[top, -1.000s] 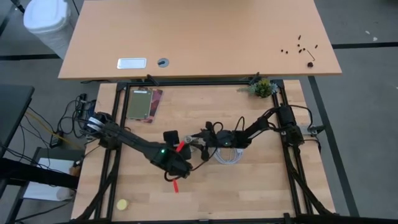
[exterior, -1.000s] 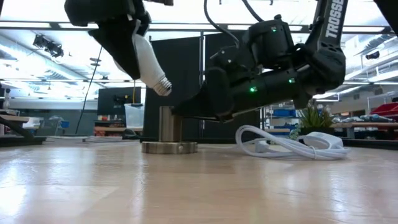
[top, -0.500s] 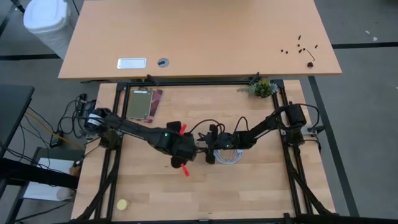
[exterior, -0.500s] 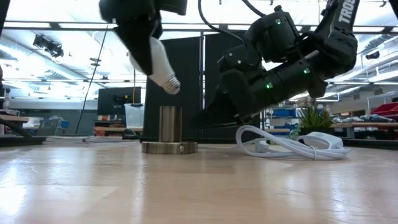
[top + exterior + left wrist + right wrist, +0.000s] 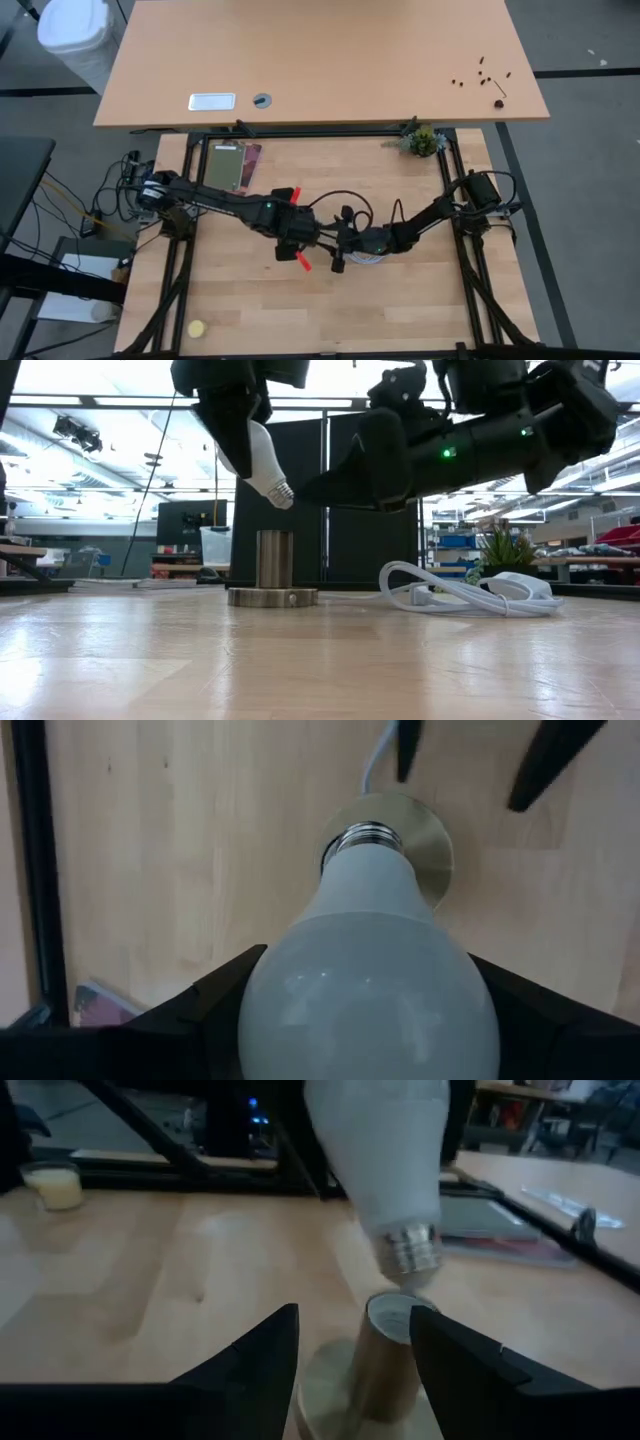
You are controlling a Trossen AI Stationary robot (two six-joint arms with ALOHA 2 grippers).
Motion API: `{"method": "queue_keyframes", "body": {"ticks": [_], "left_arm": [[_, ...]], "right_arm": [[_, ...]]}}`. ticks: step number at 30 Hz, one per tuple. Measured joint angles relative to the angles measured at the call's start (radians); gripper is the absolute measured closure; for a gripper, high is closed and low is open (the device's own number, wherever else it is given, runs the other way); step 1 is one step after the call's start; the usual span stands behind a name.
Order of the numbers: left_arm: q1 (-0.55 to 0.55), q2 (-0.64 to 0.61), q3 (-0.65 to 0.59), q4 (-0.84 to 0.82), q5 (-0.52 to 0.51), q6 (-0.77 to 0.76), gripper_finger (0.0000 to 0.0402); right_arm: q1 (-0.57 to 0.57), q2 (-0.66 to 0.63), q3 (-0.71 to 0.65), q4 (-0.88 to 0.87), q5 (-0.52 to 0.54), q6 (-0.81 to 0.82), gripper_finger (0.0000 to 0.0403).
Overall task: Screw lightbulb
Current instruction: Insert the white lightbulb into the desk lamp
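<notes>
The white lightbulb [image 5: 262, 460] [image 5: 370, 980] [image 5: 385, 1150] hangs tilted, its grey screw base [image 5: 281, 493] a little above the metal socket [image 5: 272, 565] [image 5: 430, 835] [image 5: 385, 1360]. The socket stands upright on its round disc on the table. My left gripper [image 5: 300, 238] [image 5: 365, 960] is shut on the bulb. My right gripper [image 5: 338, 248] [image 5: 355, 1320] is open and nearly level, raised above the table just right of the socket. In its wrist view the socket shows ahead between its fingers, untouched. My left gripper pinches the bulb's wide white globe [image 5: 300, 990] between its two fingers. They come from above, slanting down. The bulb hangs below them with its screw base lowest, tilted toward the socket's mouth and clear of it.
The socket's white cable [image 5: 450, 595] [image 5: 372, 258] lies coiled on the table right of the socket. A small plant [image 5: 423, 140] stands at the far right corner, a flat booklet [image 5: 232, 165] at the far left, and a yellow cup [image 5: 197, 328] near the front left.
My left gripper has carried the bulb toward the table's far and right side, bringing its screw base over the socket. My right gripper has risen from beside the socket, drawn toward the near edge and tipped closer to level, its fingers still apart.
</notes>
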Motion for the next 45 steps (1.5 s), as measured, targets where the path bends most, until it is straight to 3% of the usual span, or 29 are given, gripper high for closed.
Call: {"method": "queue_keyframes", "body": {"ticks": [18, 34, 45], "left_arm": [[0.003, 0.0, 0.0, 0.108, 0.023, 0.05, 0.0121], [0.009, 0.0, 0.0, 0.012, 0.005, 0.077, 0.0121], [0.009, 0.0, 0.0, 0.041, 0.028, 0.102, 0.0121]], "right_arm": [[-0.045, 0.0, 0.026, 0.013, -0.081, -0.036, 0.0207], [-0.041, -0.031, 0.02, -0.001, 0.004, -0.08, 0.0211], [-0.07, -0.031, 0.02, 0.036, 0.004, -0.077, 0.0215]]}}
